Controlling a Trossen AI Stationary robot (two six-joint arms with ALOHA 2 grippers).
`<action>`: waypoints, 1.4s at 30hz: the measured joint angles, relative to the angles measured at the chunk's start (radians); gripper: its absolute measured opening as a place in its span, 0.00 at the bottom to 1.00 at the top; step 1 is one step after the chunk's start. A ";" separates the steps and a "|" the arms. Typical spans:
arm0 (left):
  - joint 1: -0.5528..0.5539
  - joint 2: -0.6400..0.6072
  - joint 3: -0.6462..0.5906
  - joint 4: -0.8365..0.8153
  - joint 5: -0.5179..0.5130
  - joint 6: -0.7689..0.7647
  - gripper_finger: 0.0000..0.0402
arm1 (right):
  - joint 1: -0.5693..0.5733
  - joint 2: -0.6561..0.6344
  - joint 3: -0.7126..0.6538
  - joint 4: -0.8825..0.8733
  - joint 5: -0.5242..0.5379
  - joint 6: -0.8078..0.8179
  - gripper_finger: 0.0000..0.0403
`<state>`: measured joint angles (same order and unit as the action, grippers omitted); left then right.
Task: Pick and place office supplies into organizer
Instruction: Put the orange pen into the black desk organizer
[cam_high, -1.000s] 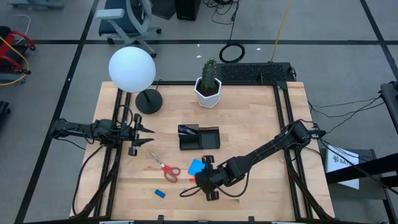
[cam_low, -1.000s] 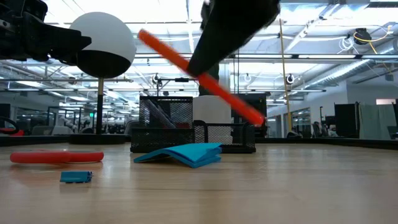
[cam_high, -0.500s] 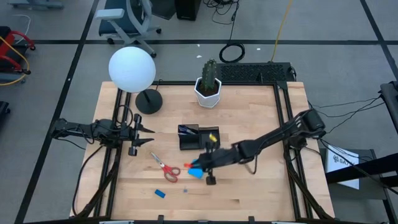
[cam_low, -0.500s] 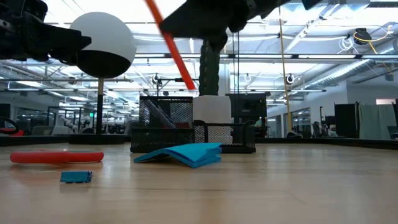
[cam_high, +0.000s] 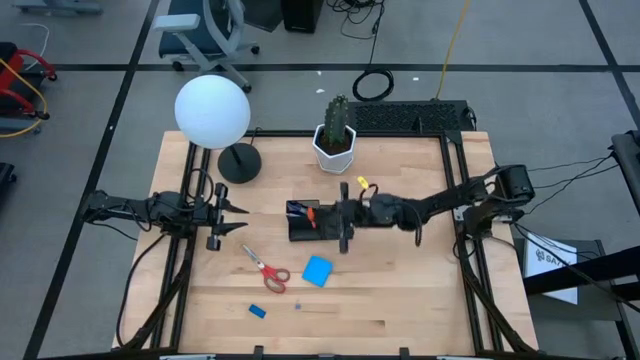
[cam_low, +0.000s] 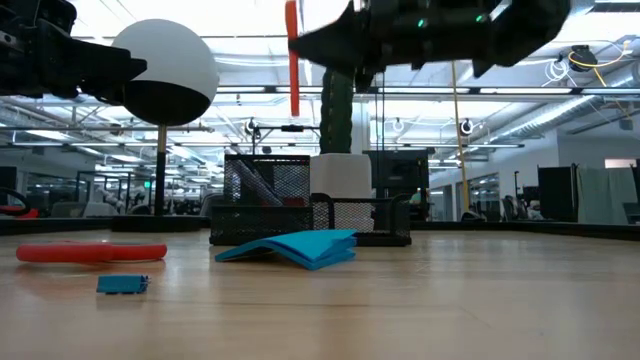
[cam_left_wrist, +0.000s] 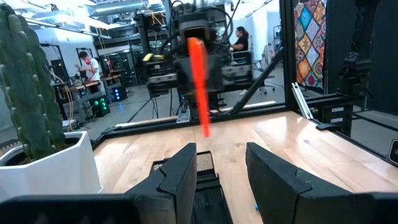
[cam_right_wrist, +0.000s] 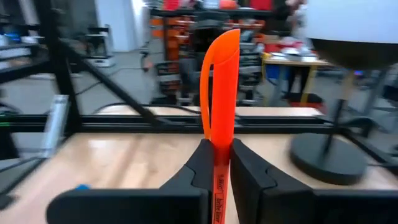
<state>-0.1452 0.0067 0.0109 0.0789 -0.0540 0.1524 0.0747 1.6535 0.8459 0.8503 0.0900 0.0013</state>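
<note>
My right gripper (cam_high: 342, 215) reaches in from the table's right and is shut on the orange pen (cam_low: 292, 60), above the black mesh organizer (cam_high: 322, 222). Dark pens stand in the organizer's left compartment (cam_high: 298, 210). The bright blue pad (cam_high: 318, 271) lies flat on the wood, near of the organizer. Further left lie the red-handled scissors (cam_high: 267, 268) and the tiny blue block (cam_high: 257, 311). My left gripper (cam_high: 238, 212) waits open at the table's left edge, touching nothing. My right gripper pinches the orange pen's barrel (cam_right_wrist: 218, 163) between its two fingers. The fingers lie level, coming from the table's right, and cross the pen. The pen (cam_left_wrist: 199, 87) stands nearly upright and lifted clear, its lower end hanging above the organizer (cam_low: 268, 190).
A lamp with a white globe (cam_high: 212, 112) and a round black base (cam_high: 238, 163) stands at the far left. A cactus in a white pot (cam_high: 335, 140) stands just beyond the organizer. Bare wood shows along the table's near right part (cam_high: 420, 300).
My right gripper has carried the orange pen up and toward the table's far edge, from beside the blue pad to above the organizer. The pen has turned from a slant to nearly upright. The gripper has stayed shut on it.
</note>
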 joint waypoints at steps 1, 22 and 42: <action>0.000 0.000 0.000 0.000 0.000 0.000 0.36 | -0.021 0.000 0.000 -0.001 -0.019 -0.007 0.05; 0.000 0.000 0.000 0.000 0.000 0.000 0.36 | -0.180 0.002 0.000 0.005 -0.147 -0.044 0.05; 0.000 0.000 0.000 0.000 0.000 0.005 0.36 | -0.180 0.002 0.000 0.083 -0.146 -0.025 0.17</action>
<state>-0.1453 0.0067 0.0109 0.0785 -0.0544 0.1572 -0.1055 1.6554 0.8459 0.9328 -0.0561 -0.0234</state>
